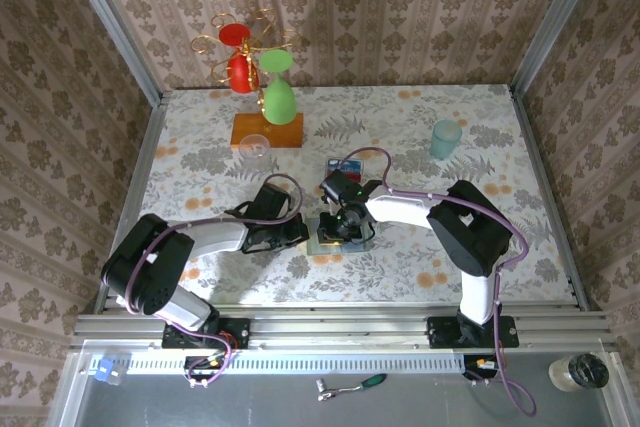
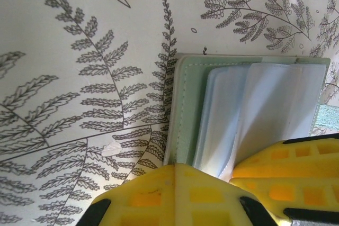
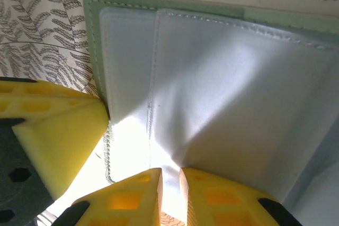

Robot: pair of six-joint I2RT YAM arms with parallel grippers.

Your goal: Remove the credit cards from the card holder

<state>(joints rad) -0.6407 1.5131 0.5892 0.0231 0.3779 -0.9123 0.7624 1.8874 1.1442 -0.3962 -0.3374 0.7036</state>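
The right end effector (image 3: 169, 183) has its two yellow fingers almost shut, with nothing pinched in the little gap between them, at the bottom of the right wrist view. The left end effector (image 2: 225, 175) is closed tight on the near edge of the same card holder, at the bottom of the left wrist view, and the clear pockets stick out past its fingers. The card holder lies open on the flowery worktop (image 2: 63, 35), in the lower middle of the top view, right between the two arms. A few things could go wrong from here. I cannot tell if one of the credit cards is inside the pale leaf by the right fingers, or if it is just the soft pocket. If the right fingers pinch just the pocket, a pull will tug the whole card holder and no card will come out. The pocket looks thin and shiny, so it could slip free, or bend and tear if the pull is hard. If the left grip is weak, the card holder could lift or slide along with the right end effector. The two end effectors are also very close, one yellow finger just beside the other, so a small wrong move could make them bump.
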